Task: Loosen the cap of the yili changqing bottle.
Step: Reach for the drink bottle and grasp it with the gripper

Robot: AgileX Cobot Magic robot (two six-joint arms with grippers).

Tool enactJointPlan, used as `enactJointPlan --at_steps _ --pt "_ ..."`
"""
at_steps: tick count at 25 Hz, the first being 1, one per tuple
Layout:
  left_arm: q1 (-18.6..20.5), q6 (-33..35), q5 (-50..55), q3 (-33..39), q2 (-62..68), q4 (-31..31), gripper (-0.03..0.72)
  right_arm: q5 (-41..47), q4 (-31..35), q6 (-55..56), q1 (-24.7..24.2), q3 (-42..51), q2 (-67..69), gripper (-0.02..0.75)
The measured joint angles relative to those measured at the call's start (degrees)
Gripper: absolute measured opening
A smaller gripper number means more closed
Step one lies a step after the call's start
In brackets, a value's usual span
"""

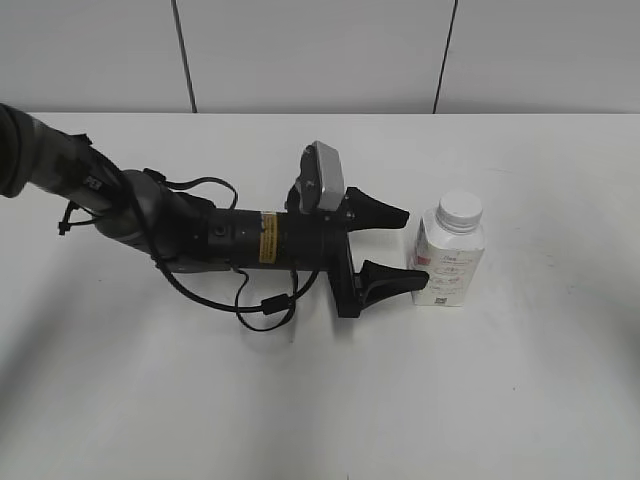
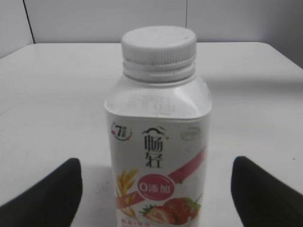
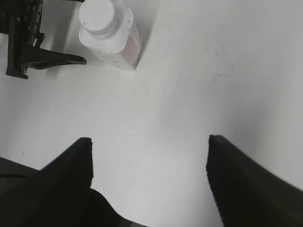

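Observation:
The yili changqing bottle (image 1: 448, 262) is white with pink-red strawberry markings and stands upright on the white table. The white ribbed cap (image 1: 460, 209) sits on its neck. My left gripper (image 1: 410, 245) lies low at the bottle's left, open, with its black fingers pointing at the bottle; the near fingertip is close to the bottle's base. In the left wrist view the bottle (image 2: 158, 156) and cap (image 2: 158, 45) stand between the spread fingers (image 2: 156, 191), with gaps on both sides. My right gripper (image 3: 149, 146) is open and empty above bare table, away from the bottle (image 3: 124, 46) and cap (image 3: 97, 14).
The white table (image 1: 300, 400) ends at a grey panelled wall (image 1: 320, 50) at the back. The left arm with its black cables (image 1: 200, 240) stretches across the left half of the table. The right arm is out of the exterior view.

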Motion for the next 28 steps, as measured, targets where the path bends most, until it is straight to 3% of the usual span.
enactJointPlan --at_steps 8,19,28 --pt "-1.16 -0.72 0.8 -4.75 3.1 -0.41 0.587 1.57 0.05 -0.66 0.57 -7.41 8.47 0.587" --pt "-3.18 -0.89 5.04 -6.23 3.72 -1.44 0.583 1.08 -0.2 -0.71 11.14 -15.58 16.39 0.587" --pt "-3.42 -0.94 5.16 -6.23 3.72 -1.38 0.455 4.73 -1.15 5.21 13.76 -24.3 25.54 0.587"
